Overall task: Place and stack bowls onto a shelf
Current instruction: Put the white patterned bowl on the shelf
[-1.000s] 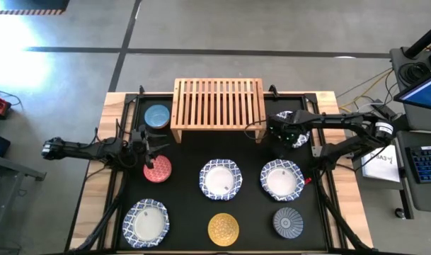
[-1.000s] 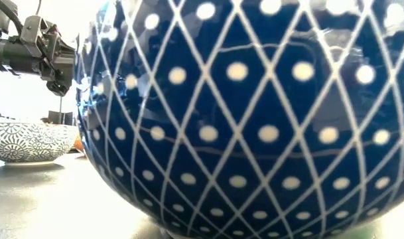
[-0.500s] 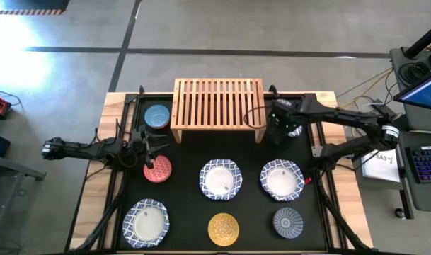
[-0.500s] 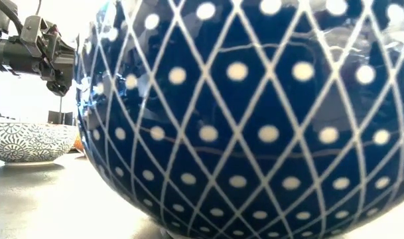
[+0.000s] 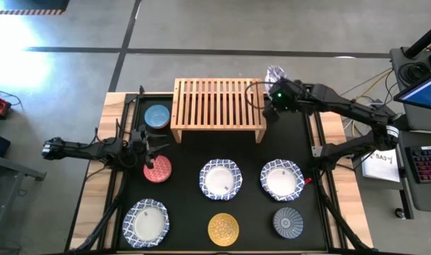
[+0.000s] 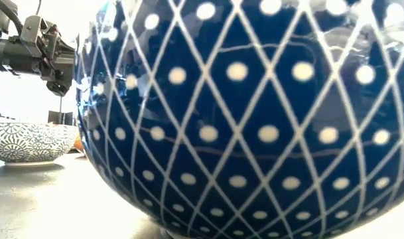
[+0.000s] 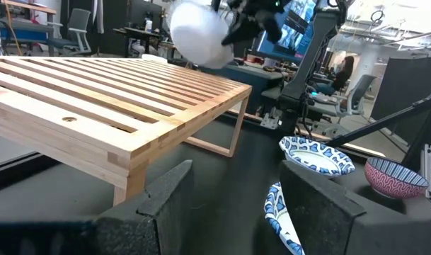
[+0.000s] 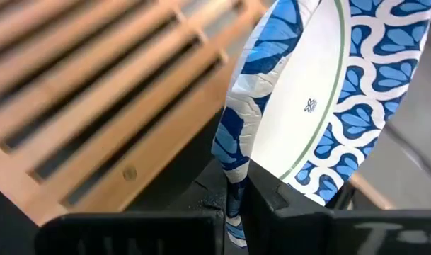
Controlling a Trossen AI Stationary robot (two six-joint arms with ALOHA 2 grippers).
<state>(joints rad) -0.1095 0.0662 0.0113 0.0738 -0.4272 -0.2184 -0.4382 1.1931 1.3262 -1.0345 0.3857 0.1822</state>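
My right gripper [image 5: 275,85] is shut on a white bowl with a blue-patterned rim [image 5: 275,73], held in the air off the far right corner of the light-wood slatted shelf [image 5: 218,106]. This bowl also shows in the left wrist view [image 7: 197,32], above the shelf top [image 7: 116,99]. My left gripper [image 5: 150,151] is open and empty, just on the far side of the red bowl [image 5: 157,168]. A blue bowl [image 5: 157,115] stands on the table left of the shelf. Three white bowls [image 5: 220,178], [image 5: 282,178], [image 5: 146,221], a yellow bowl [image 5: 223,228] and a dark grey bowl [image 5: 288,222] stand on the mat. My right gripper pinches the white bowl by its scalloped rim [image 8: 233,180], one finger [image 8: 272,198] on the inner side and one [image 8: 204,205] on the outer side. The bowl is lifted clear and stands on edge, tipped, its white inside [image 8: 307,106] facing sideways.
A dark blue bowl wall with white lattice and dots [image 6: 255,119] fills most of the low view, with another patterned bowl [image 6: 29,141] behind it at the left. Cables, a laptop and papers [image 5: 381,159] lie off the table's right side.
My right gripper has gone up and toward the table's far edge with the white bowl. The bowl has left the mat to the right of the shelf, is lifted clear and tipped on edge, and is now off the shelf's far right corner.
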